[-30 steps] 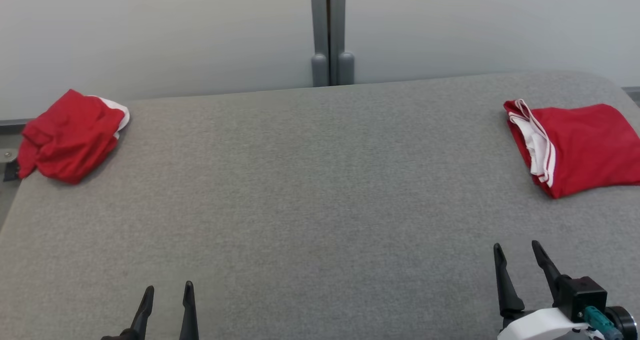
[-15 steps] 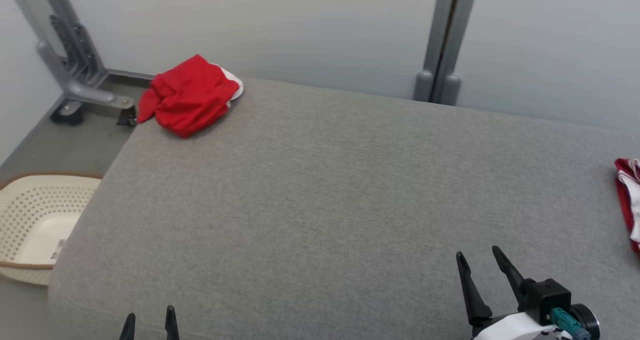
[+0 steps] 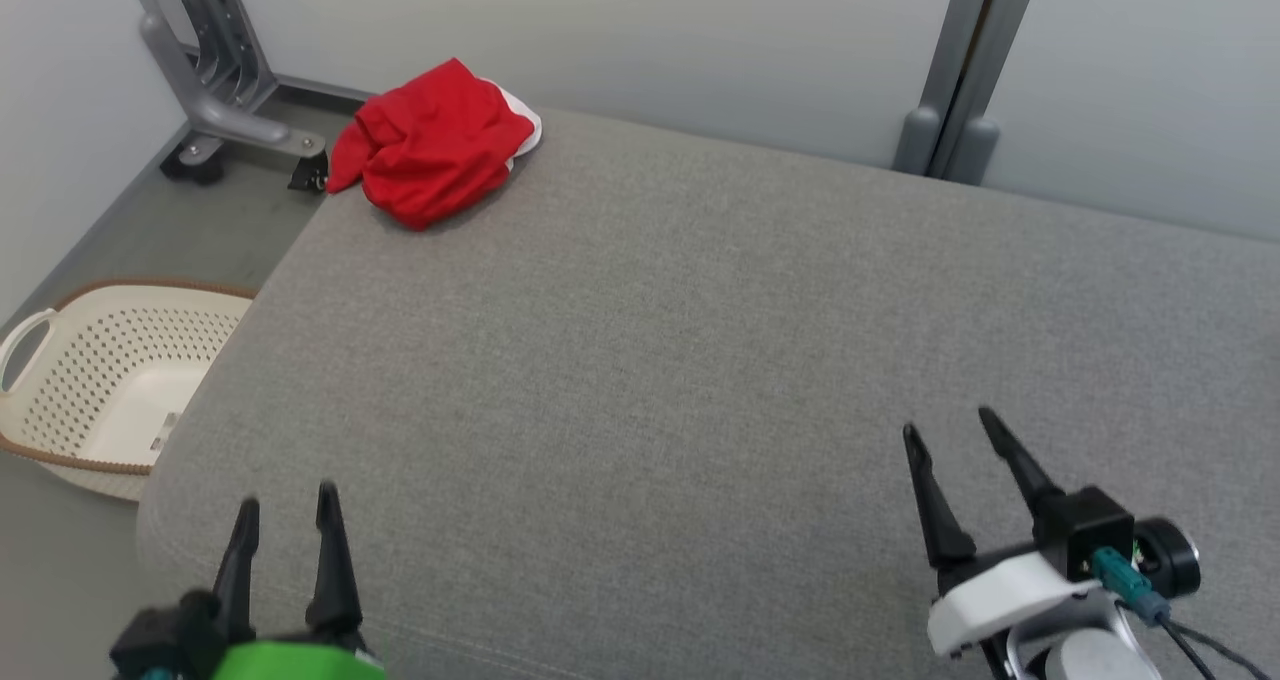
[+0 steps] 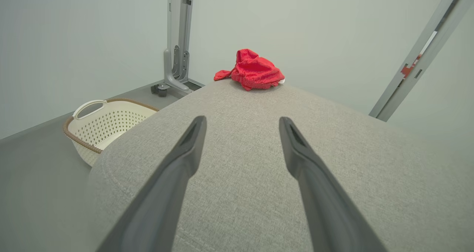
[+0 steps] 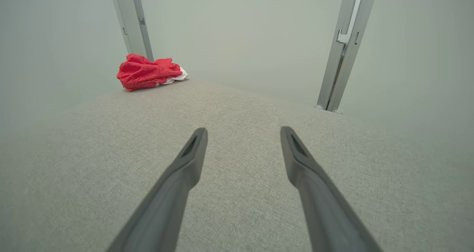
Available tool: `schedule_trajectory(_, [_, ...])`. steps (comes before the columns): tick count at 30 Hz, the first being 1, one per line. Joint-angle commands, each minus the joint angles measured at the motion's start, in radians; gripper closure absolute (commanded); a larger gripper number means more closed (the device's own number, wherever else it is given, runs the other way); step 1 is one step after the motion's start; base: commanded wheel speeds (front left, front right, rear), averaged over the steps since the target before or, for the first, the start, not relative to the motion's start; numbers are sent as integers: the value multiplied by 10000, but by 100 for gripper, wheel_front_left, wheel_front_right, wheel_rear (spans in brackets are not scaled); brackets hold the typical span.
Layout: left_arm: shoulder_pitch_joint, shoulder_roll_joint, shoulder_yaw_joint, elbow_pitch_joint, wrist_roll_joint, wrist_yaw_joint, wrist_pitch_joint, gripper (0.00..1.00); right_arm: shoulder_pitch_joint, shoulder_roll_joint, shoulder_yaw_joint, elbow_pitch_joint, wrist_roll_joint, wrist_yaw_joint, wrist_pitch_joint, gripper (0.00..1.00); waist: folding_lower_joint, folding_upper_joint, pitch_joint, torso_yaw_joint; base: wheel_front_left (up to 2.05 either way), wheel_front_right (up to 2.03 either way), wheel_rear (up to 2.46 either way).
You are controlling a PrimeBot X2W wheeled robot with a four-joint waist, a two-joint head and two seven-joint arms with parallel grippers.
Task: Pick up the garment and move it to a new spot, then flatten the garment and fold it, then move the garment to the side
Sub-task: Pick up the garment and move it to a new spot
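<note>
Left claw point(image 3: 287, 497) and right claw point(image 3: 947, 421) spread wide, empty, above grey table point(image 3: 700, 360); red garment point(image 3: 435, 145) crumpled at far corner.

A crumpled red garment point(image 3: 432, 145) with a white part is seen laid at the far left corner of the grey fabric-covered surface point(image 3: 700, 360).

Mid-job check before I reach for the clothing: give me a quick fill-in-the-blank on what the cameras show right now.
1. The crumpled garment is mostly ___ with a bit of white showing.
2. It lies at the far ___ corner of the grey table.
3. The left gripper and the right gripper both stand ___, holding nothing.
4. The perforated basket stands on the ___ beside the table.

Missing words: red; left; open; floor.
</note>
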Motion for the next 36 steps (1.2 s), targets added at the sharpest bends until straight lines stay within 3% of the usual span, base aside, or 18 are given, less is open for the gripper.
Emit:
schedule_trajectory(1, [-858,11,-54,124,-105,-124,3,0,-501,-51,-140,-179,-349,-19,-25,0,0,0,2281,-700,0,0,0])
schedule_trajectory(4, [-2389,189,-183,715,-575,-316,5,0,-1263,-178,-301,-490,-912,-19,-25,0,0,0,3597,-749,0,0,0])
schedule_trajectory(11, [-6308,1469,-937,2243,-1930,-465,396,0,-2737,-843,-421,-1217,-1432,-19,232,0,0,0,5754,-881,0,0,0])
schedule_trajectory(15, [-8028,2438,-1769,3117,-3091,-459,882,0,-3173,-1073,-238,-1704,-1407,-19,500,0,0,0,6267,-1059,0,0,0])
schedule_trajectory(21, [-10007,3164,-2603,4931,-4561,-462,1483,0,-3193,-1629,307,-2510,-1328,-19,1083,0,0,0,6596,-1332,0,0,0])
schedule_trajectory(30, [-12222,3799,-3418,7681,-4979,-442,1348,0,-2798,-2353,564,-4274,-1119,-19,2217,0,0,0,7253,-1747,0,0,0])
schedule_trajectory(36, [-12999,4022,-3848,9297,-5039,-441,1404,0,-2235,-2481,379,-5319,-1020,-19,2750,0,0,0,7536,-1935,0,0,0])
